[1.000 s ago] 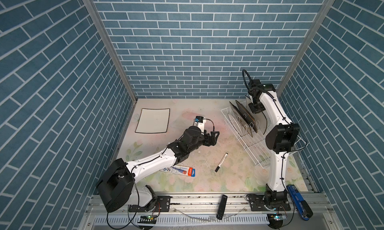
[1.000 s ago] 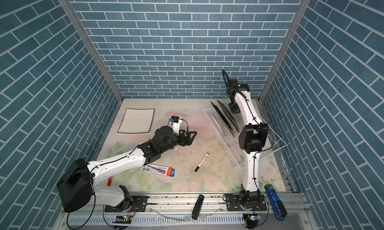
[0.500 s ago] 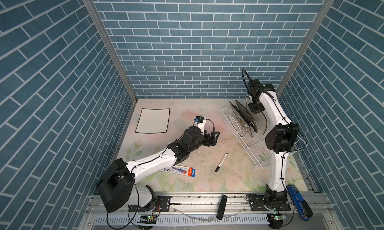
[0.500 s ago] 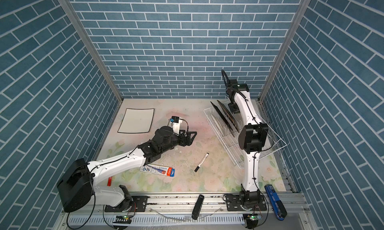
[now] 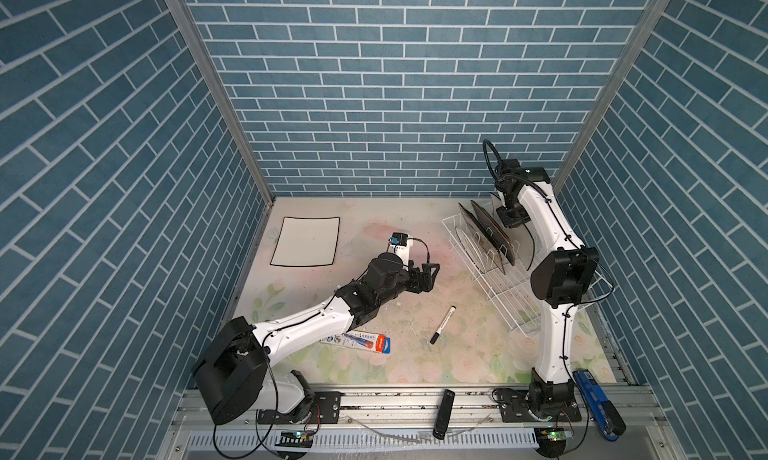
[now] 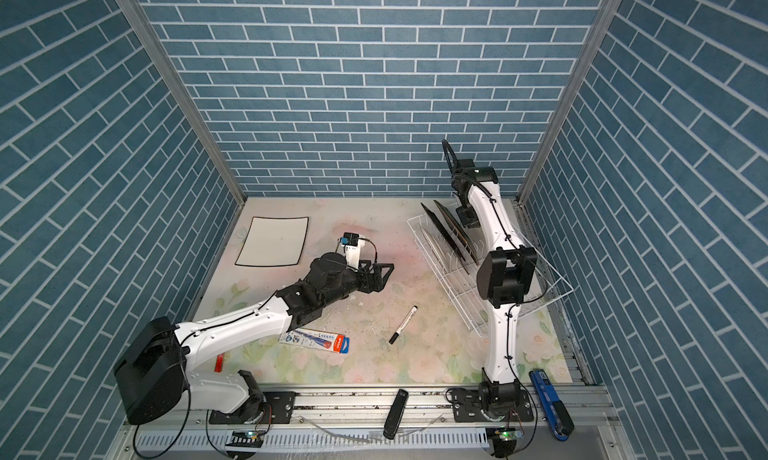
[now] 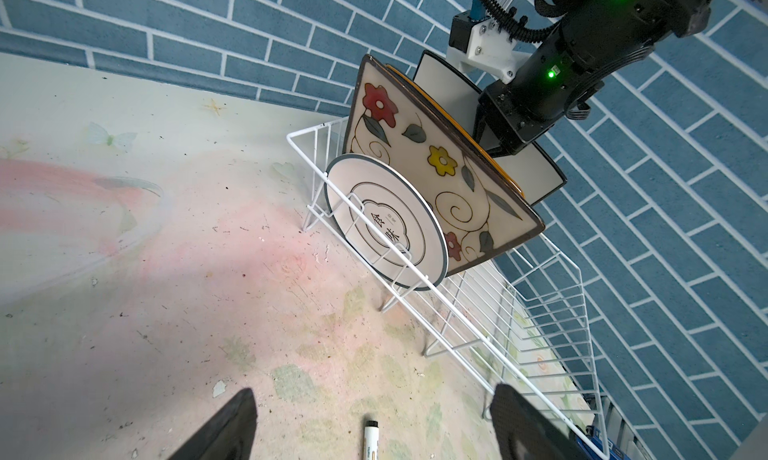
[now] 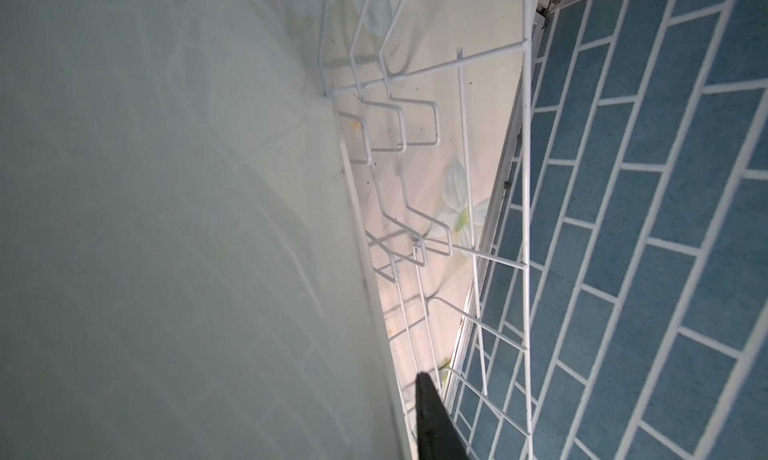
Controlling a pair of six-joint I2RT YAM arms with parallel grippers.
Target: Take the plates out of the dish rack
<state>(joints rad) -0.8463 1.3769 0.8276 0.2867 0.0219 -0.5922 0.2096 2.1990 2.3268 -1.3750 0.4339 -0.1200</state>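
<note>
Right gripper (image 7: 492, 146) clamps the rearmost white plate (image 7: 530, 173) in the dish rack (image 5: 503, 300); left gripper (image 5: 431, 275) gapes empty.

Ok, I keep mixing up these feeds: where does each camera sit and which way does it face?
Top views: high at the front, looking down on floral-print tabletop, white wire dish rack, both whole arms.
Left wrist: low, facing the rack's round white emblem plate and floral square plate; open left claw shows.
Right wrist: over the rack, looking along the white black-rimmed square plate; one finger shows.
Shared: left wrist and top views show the right claw at that plate.
</note>
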